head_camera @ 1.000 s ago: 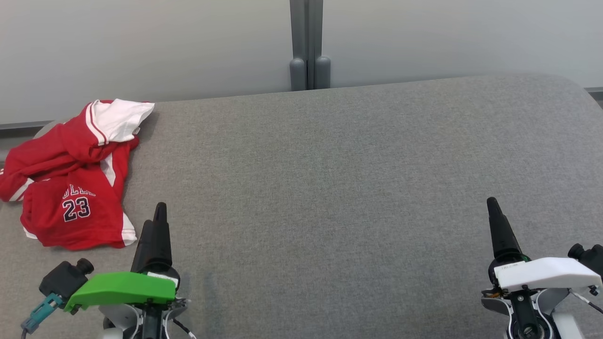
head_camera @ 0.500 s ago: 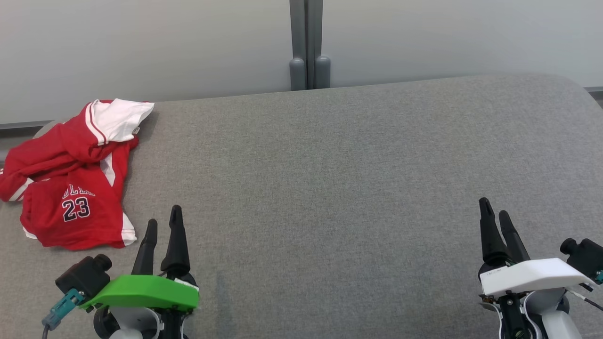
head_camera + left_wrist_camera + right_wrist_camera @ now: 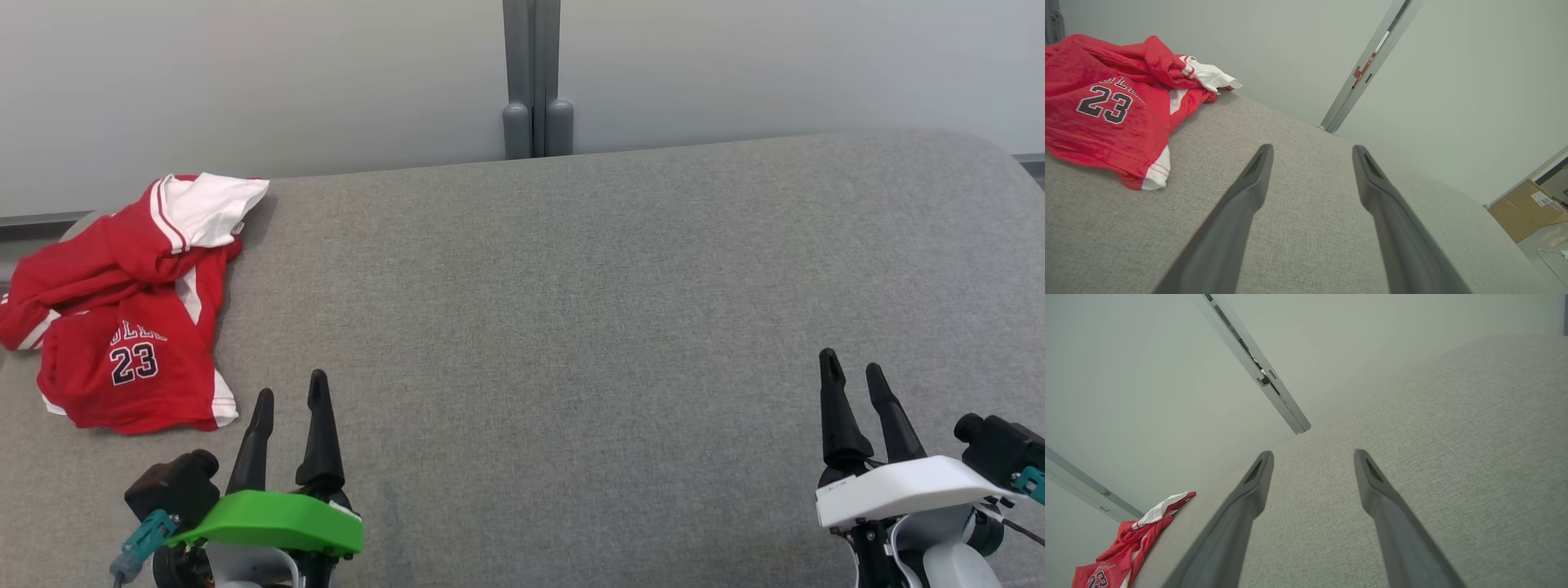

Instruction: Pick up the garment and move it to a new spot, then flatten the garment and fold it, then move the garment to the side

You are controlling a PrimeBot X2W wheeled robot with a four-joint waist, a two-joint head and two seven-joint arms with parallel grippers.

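Note:
The garment [image 3: 122, 302] is a crumpled red jersey with white trim and the number 23, lying at the far left of the grey padded table [image 3: 571, 310]. In the left wrist view the garment [image 3: 1106, 102] sits up and to the left of the fingers. My left gripper [image 3: 290, 390] stands open near the front edge, just right of the garment's lower corner and apart from it. Far over at the front right, my right gripper [image 3: 853, 367] is open too, with nothing between its fingers. The garment [image 3: 1126, 547] shows small at the lower left of the right wrist view.
A pale wall with a grey vertical post [image 3: 535, 77] runs behind the table. The table's grey fabric stretches wide between the grippers. Cardboard boxes [image 3: 1527, 208] stand beyond the table's far right end in the left wrist view.
Both grippers have turned at the wrist so their two fingers now show side by side. The left one slid right and back toward me; the right one shifted slightly left.

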